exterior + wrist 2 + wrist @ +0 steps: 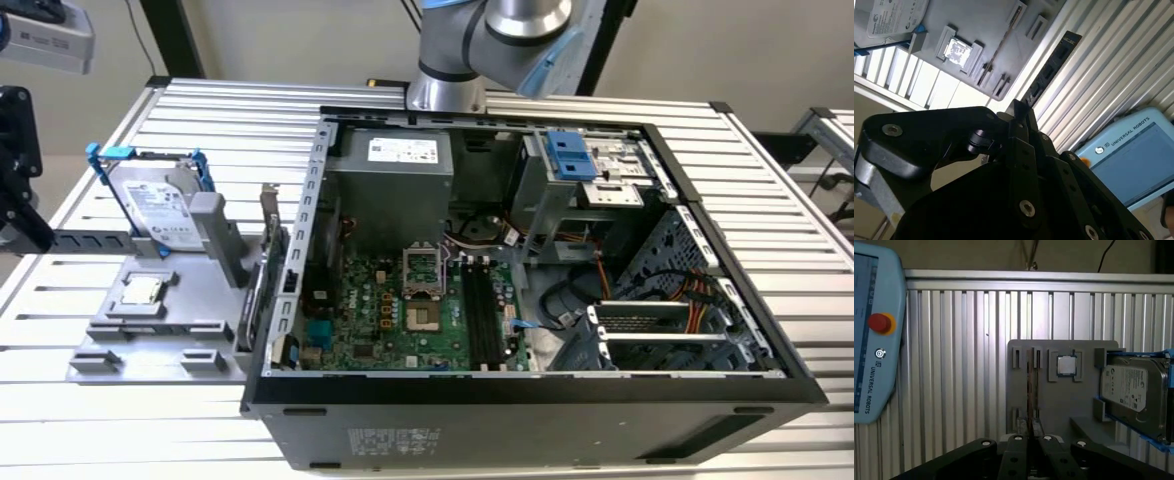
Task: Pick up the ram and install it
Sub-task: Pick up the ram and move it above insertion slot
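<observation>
Task status: under way; the ram has been picked up. The ram [1030, 385] is held in the gripper above the bench [227, 110], beside the open computer case [534, 385], on the exterior view's left. In the first wrist view it presents edge-on as a thin strip, held between the gripper's fingers, clear of the slotted grey fixture that holds the processor chip [140, 290] and the blue-framed hard drive [158, 205]. The gripper [1032, 436] is well apart from the fixture; its fingers [1018, 112] are closed on the ram. In the exterior view the gripper is at the left edge, beside the fixture. Inside the case, the long black memory slots [487, 315] on the motherboard appear unoccupied, though the detail is fine and this is a judgement. A teach pendant [874, 340] lies on the bench, near the fixture but clear of it. Outstanding: only the installation; these views show the ram lifted from its seat.
</observation>
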### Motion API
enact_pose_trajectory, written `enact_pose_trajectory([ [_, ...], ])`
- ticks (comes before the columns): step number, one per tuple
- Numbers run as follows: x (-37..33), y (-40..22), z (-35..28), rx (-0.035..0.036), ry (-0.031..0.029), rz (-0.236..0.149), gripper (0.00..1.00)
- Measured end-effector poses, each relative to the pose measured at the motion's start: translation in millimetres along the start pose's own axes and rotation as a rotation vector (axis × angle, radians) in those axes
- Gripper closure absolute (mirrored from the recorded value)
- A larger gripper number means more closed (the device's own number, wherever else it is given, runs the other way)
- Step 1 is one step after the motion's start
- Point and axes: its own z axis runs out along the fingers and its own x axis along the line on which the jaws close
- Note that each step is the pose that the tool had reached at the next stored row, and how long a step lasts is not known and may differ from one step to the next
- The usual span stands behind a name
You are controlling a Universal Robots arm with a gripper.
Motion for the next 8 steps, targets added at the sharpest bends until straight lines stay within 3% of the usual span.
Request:
enact_pose_trajectory([
  [8,-0.1,-2.4,-0.8,0.0000,0.0001,0.000,1.00],
])
